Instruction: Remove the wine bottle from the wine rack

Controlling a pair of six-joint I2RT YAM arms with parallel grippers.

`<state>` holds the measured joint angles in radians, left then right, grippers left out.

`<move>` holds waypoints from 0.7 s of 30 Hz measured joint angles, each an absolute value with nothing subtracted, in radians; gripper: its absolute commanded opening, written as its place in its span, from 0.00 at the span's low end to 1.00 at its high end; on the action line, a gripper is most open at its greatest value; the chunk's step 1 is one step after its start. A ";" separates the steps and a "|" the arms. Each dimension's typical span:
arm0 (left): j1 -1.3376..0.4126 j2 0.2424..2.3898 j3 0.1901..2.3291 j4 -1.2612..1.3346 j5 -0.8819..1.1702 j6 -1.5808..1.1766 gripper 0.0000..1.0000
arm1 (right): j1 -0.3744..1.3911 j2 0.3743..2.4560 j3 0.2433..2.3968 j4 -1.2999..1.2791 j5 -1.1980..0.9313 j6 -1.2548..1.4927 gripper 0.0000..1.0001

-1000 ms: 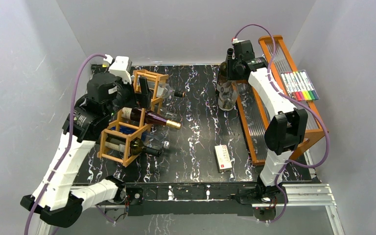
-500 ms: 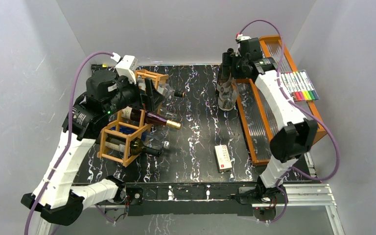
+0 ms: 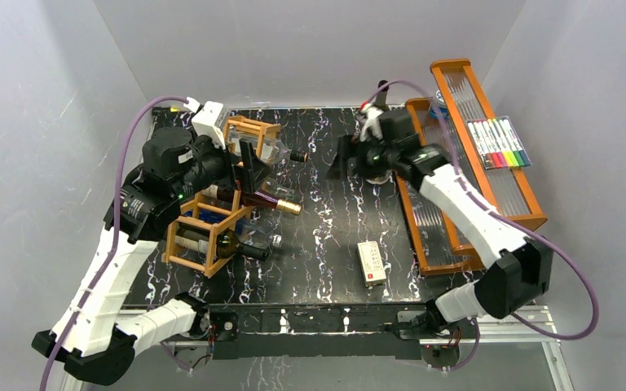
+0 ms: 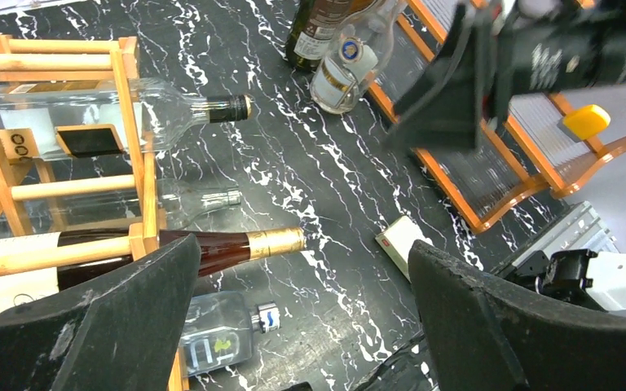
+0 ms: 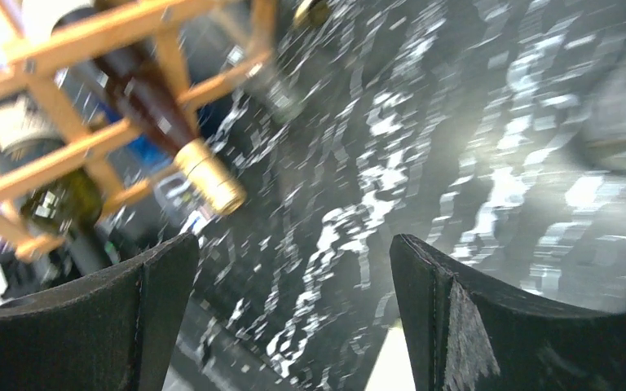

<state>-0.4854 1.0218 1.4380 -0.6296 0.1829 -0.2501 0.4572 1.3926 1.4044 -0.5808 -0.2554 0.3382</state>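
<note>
The wine rack (image 3: 205, 218), an orange-brown lattice, lies at the table's left with several bottles in its cells. A dark wine bottle (image 3: 254, 198) with a gold foil neck sticks out of it to the right. My left gripper (image 3: 251, 167) hovers open just above that bottle and the rack. In the left wrist view the bottle (image 4: 236, 244) lies below the empty left gripper (image 4: 301, 269). My right gripper (image 3: 346, 163) hangs open over the middle back of the table. Its blurred wrist view faces the rack (image 5: 90, 90) and the gold-capped bottle (image 5: 204, 175), with the right gripper (image 5: 281, 261) empty.
A clear bottle (image 4: 155, 102) with a dark cap and a second clear one (image 4: 187, 204) lie in the rack. Two bottles (image 4: 330, 45) stand at the back. A white box (image 3: 372, 262) lies near the front. The tiered tray (image 3: 530, 213) with markers (image 3: 499, 143) fills the right side.
My right gripper has opened, let go of a standing bottle at the back, and swung left and down over the table. My left gripper edged slightly right above the rack.
</note>
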 measured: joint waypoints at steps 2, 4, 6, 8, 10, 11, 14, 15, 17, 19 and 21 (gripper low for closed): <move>-0.485 1.021 1.430 -0.629 0.172 -0.251 0.98 | 0.541 1.418 1.345 -0.535 -0.298 0.368 0.98; -0.485 1.020 1.425 -0.628 0.162 -0.254 0.98 | 0.616 1.452 1.309 -0.495 -0.339 0.393 0.98; -0.485 1.015 1.417 -0.628 0.147 -0.257 0.98 | 0.678 1.493 1.301 -0.456 -0.369 0.411 0.98; -0.485 1.006 1.412 -0.629 0.133 -0.262 0.98 | 0.715 1.526 1.301 -0.419 -0.393 0.423 0.98; -0.485 0.995 1.408 -0.629 0.118 -0.266 0.98 | 0.741 1.554 1.301 -0.389 -0.408 0.433 0.98; -0.485 0.987 1.406 -0.630 0.110 -0.268 0.98 | 0.756 1.565 1.301 -0.378 -0.411 0.437 0.98; -0.485 0.967 1.401 -0.637 0.072 -0.275 0.98 | 0.803 1.582 1.302 -0.356 -0.419 0.441 0.98; -0.485 0.959 1.400 -0.640 0.054 -0.278 0.98 | 0.828 1.583 1.302 -0.347 -0.424 0.442 0.98; -0.485 0.939 1.394 -0.644 0.015 -0.285 0.98 | 0.879 1.583 1.305 -0.326 -0.431 0.446 0.98; -0.485 0.905 1.377 -0.645 -0.023 -0.290 0.98 | 0.922 1.583 1.306 -0.306 -0.439 0.453 0.98; -0.485 0.873 1.365 -0.644 -0.055 -0.294 0.98 | 0.962 1.585 1.306 -0.288 -0.453 0.467 0.98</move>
<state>-0.4854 0.8730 1.3655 -0.6441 -0.0551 -0.2939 0.9619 1.5852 1.3056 -0.2878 -0.4526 0.4671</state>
